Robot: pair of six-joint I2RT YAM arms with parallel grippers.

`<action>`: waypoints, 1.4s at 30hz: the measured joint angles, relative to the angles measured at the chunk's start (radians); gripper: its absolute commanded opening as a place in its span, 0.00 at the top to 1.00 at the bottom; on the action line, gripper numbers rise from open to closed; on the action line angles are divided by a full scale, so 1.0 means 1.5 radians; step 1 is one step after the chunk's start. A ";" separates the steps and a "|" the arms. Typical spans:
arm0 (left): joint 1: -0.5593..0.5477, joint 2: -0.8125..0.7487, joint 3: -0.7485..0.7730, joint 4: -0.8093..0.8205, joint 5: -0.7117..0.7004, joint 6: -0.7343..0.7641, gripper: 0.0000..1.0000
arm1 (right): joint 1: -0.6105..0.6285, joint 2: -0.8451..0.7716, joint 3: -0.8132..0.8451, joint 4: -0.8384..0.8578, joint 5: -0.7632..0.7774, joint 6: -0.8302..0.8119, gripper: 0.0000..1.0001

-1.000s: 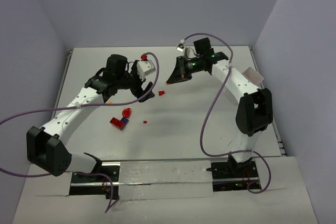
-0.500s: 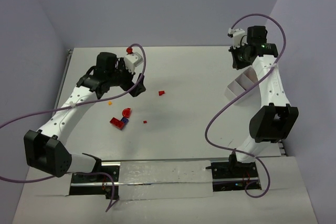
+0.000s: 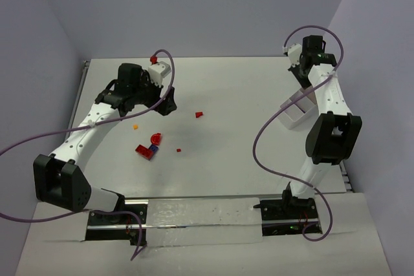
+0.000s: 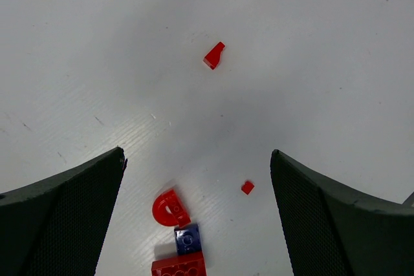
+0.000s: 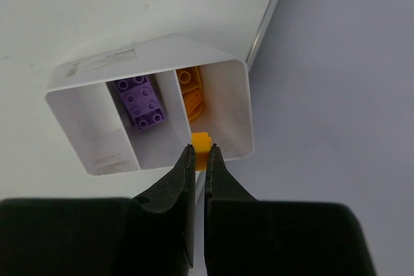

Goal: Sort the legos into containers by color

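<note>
My right gripper [image 5: 200, 151] is shut on a small orange lego [image 5: 202, 140] and holds it over the near rim of the white container [image 5: 149, 46]. The container has three compartments: the middle one holds a purple lego [image 5: 140, 101], the right one an orange lego [image 5: 192, 92]. In the top view the right gripper [image 3: 303, 77] is above the container [image 3: 292, 110] at the table's right edge. My left gripper [image 4: 197, 154] is open and empty above a red arch [image 4: 170, 207], a dark blue brick [image 4: 187, 238], a red brick [image 4: 179, 266] and two small red pieces [image 4: 248, 187] [image 4: 214, 55].
In the top view a tiny orange piece [image 3: 136, 127] lies left of the red cluster [image 3: 147, 148], under the left arm. The table's metal edge [image 5: 268, 14] runs just beside the container. Purple cables loop off both arms.
My right arm has swung from the table's middle to the far right, over the container. My left gripper has drawn back to the left.
</note>
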 measured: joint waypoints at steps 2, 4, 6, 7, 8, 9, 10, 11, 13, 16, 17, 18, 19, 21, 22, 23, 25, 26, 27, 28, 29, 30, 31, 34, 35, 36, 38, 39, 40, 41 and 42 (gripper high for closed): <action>0.000 0.000 0.000 0.001 -0.004 -0.006 0.01 | 0.000 0.011 -0.001 0.009 0.018 -0.007 1.00; 0.000 0.000 0.000 0.002 -0.006 -0.010 0.01 | 0.000 0.020 -0.001 0.019 0.032 -0.012 1.00; 0.000 0.000 0.000 0.002 -0.007 -0.013 0.01 | -0.001 0.027 -0.002 0.031 0.044 -0.018 1.00; 0.000 0.000 0.000 0.002 -0.007 -0.015 0.01 | -0.002 0.032 -0.002 0.037 0.051 -0.021 0.99; 0.000 0.000 0.000 0.002 -0.007 -0.016 0.01 | -0.004 0.036 -0.003 0.041 0.055 -0.024 0.98; 0.000 0.000 0.000 0.002 -0.007 -0.018 0.01 | -0.007 0.042 -0.004 0.046 0.058 -0.026 0.97; 0.000 0.000 0.000 0.002 -0.007 -0.019 0.01 | -0.010 0.047 -0.005 0.048 0.062 -0.028 0.96; 0.000 0.000 0.000 0.002 -0.007 -0.020 0.01 | -0.013 0.053 -0.006 0.050 0.065 -0.029 0.94; 0.000 0.000 0.001 0.002 -0.008 -0.020 0.01 | -0.019 0.062 -0.008 0.054 0.070 -0.031 0.92; 0.000 0.000 0.003 0.001 -0.008 -0.020 0.01 | -0.027 0.068 -0.010 0.056 0.073 -0.034 0.89; 0.000 0.000 0.003 0.001 -0.008 -0.020 0.01 | -0.028 0.069 -0.010 0.058 0.073 -0.035 0.89; 0.000 0.000 0.003 0.002 -0.008 -0.020 0.01 | -0.030 0.069 -0.010 0.059 0.074 -0.036 0.87; 0.000 0.000 0.003 0.002 -0.008 -0.020 0.01 | -0.031 0.070 -0.010 0.060 0.075 -0.036 0.82; 0.000 0.000 0.003 0.002 -0.008 -0.020 0.01 | -0.032 0.071 -0.010 0.063 0.075 -0.038 0.79; 0.000 0.000 0.003 0.002 -0.008 -0.020 0.01 | -0.032 0.071 -0.010 0.064 0.075 -0.039 0.78; 0.000 0.000 0.003 0.002 -0.008 -0.020 0.01 | -0.032 0.072 -0.010 0.064 0.074 -0.039 0.76; 0.000 0.000 0.003 0.002 -0.008 -0.020 0.01 | -0.032 0.074 -0.010 0.064 0.074 -0.039 0.74; 0.000 0.000 0.003 0.002 -0.009 -0.020 0.01 | -0.032 0.075 -0.010 0.064 0.074 -0.039 0.73; 0.000 0.000 0.003 0.002 -0.009 -0.020 0.01 | -0.032 0.076 -0.010 0.064 0.074 -0.039 0.71; 0.000 0.000 0.003 0.002 -0.009 -0.020 0.01 | -0.032 0.078 -0.010 0.064 0.074 -0.039 0.70; 0.000 0.000 0.003 0.002 -0.010 -0.020 0.01 | -0.032 0.078 -0.010 0.064 0.074 -0.039 0.69; 0.000 0.000 0.003 0.002 -0.010 -0.020 0.01 | -0.032 0.079 -0.010 0.064 0.074 -0.039 0.69; 0.000 0.000 0.003 0.002 -0.010 -0.020 0.01 | -0.032 0.079 -0.010 0.064 0.074 -0.039 0.68; 0.000 0.000 0.003 0.002 -0.012 -0.020 0.01 | -0.032 0.079 -0.010 0.064 0.073 -0.039 0.59; 0.000 0.000 0.003 0.002 -0.012 -0.020 0.01 | -0.032 0.079 -0.010 0.064 0.072 -0.039 0.57; 0.000 0.000 0.003 0.002 -0.012 -0.020 0.01 | -0.032 0.079 -0.010 0.064 0.072 -0.039 0.57; 0.000 0.000 0.003 0.002 -0.012 -0.020 0.01 | -0.032 0.079 -0.010 0.064 0.071 -0.039 0.57; 0.000 0.000 0.003 0.002 -0.013 -0.020 0.01 | -0.032 0.079 -0.010 0.064 0.071 -0.039 0.57; 0.000 0.000 0.003 0.002 -0.014 -0.020 0.01 | -0.032 0.079 -0.009 0.063 0.069 -0.038 0.57; 0.002 0.000 0.003 0.002 -0.015 -0.020 0.01 | -0.032 0.079 -0.009 0.061 0.066 -0.036 0.57; 0.005 0.000 0.003 0.002 -0.016 -0.022 0.01 | -0.032 0.079 -0.007 0.056 0.063 -0.033 0.57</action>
